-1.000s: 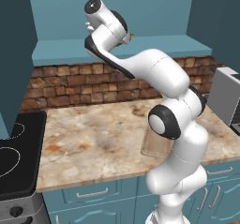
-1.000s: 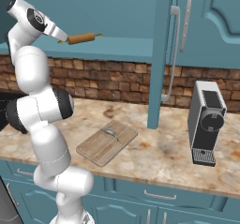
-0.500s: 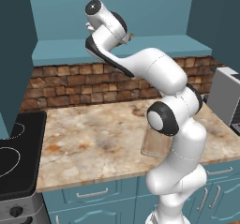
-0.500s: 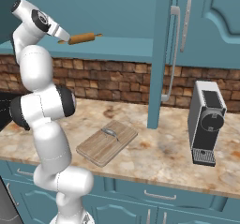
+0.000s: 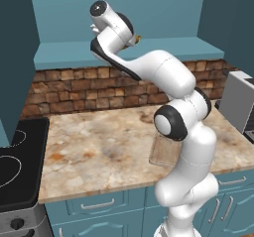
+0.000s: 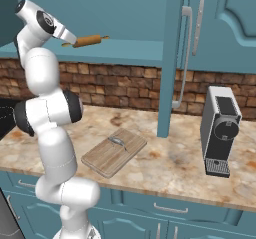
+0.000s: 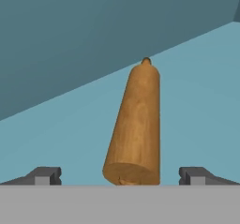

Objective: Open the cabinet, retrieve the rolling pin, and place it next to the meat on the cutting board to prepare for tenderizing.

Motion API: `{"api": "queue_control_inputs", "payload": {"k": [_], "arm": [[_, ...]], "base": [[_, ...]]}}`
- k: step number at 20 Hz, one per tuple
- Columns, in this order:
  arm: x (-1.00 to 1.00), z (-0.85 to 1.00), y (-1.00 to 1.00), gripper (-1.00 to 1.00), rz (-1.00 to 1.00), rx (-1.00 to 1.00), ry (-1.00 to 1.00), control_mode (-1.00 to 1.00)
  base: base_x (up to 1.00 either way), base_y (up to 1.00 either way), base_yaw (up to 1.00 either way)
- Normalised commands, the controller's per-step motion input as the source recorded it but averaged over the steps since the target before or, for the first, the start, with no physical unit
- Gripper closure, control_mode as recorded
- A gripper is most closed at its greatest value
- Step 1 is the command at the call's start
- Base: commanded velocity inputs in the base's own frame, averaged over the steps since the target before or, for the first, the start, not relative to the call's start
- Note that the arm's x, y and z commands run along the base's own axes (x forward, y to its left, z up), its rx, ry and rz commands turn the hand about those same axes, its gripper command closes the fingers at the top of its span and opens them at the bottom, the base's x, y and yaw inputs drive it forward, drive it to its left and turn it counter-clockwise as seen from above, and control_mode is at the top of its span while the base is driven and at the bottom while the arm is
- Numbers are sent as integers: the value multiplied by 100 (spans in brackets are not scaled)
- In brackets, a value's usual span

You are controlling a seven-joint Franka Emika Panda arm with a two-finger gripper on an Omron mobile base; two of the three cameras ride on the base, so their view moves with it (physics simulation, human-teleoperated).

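Wooden rolling pin (image 7: 135,129) is lying on the opened cabinet (image 6: 210,43) shelf at frame centre, being straddled by the wide, empty pincer (image 7: 119,175); grasping and transfer to the cutting board (image 6: 114,152) are pending.

I'm getting even, bright, shadowless rendered light in all three views; no glare, no blur, no bending at the edges. The bench (image 6: 165,163) shows only a faint dark patch beside the cabinet (image 6: 215,28) door. In the hand view the rolling pin (image 7: 136,129) looks crisp.
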Motion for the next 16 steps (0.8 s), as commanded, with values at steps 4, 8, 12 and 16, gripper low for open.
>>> {"api": "queue_control_inputs", "payload": {"k": [4, 8, 12, 16], "arm": [[3, -6, 0, -100, 0, 0, 0, -100], [0, -4, 0, -100, 0, 0, 0, -100], [0, -7, -1, -100, 0, 0, 0, -100], [1, -9, -1, -100, 0, 0, 0, -100]], "base": [[0, 0, 0], [0, 0, 0], [0, 0, 0], [0, 0, 0]]}}
